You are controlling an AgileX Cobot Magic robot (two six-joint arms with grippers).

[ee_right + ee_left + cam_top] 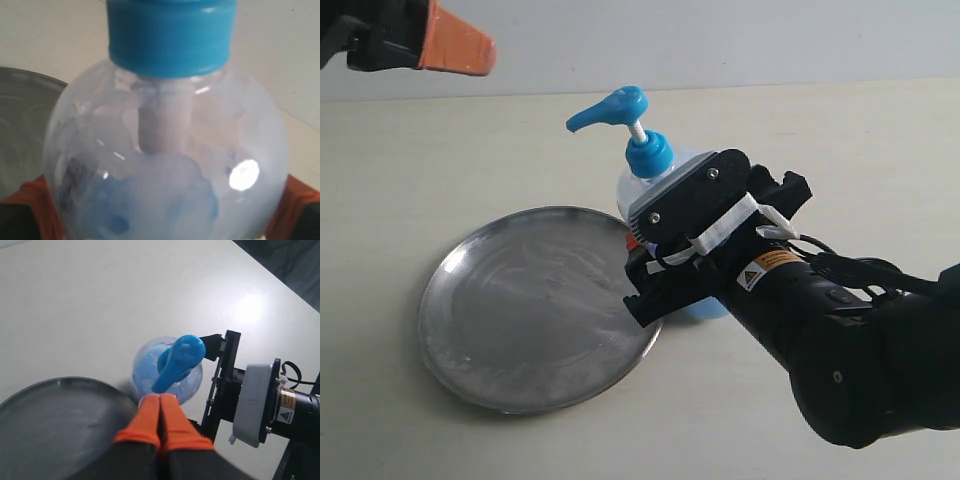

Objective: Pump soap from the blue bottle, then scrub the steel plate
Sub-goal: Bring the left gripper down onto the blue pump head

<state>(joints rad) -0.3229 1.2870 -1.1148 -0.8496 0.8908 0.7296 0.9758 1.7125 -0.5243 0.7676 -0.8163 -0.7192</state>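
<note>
the right hand [665, 250] is clamped round the belly of the blue bottle [648, 155], its orange pads [37, 202] pressed to either side, probably to keep it steady when the pump is pushed. the bottle is tilted toward the plate, just beside the rim of the steel plate [520, 310], with the pump head [180, 360] and its spout turned out over the plate so soap [170, 200] should land there. the left hand [160, 412] is moving, up and to the left of the pump, its fingers pressed together on nothing, a blunt tip suited to pressing. pale streaks on the plate may be soap or glare; i cannot tell.
</note>
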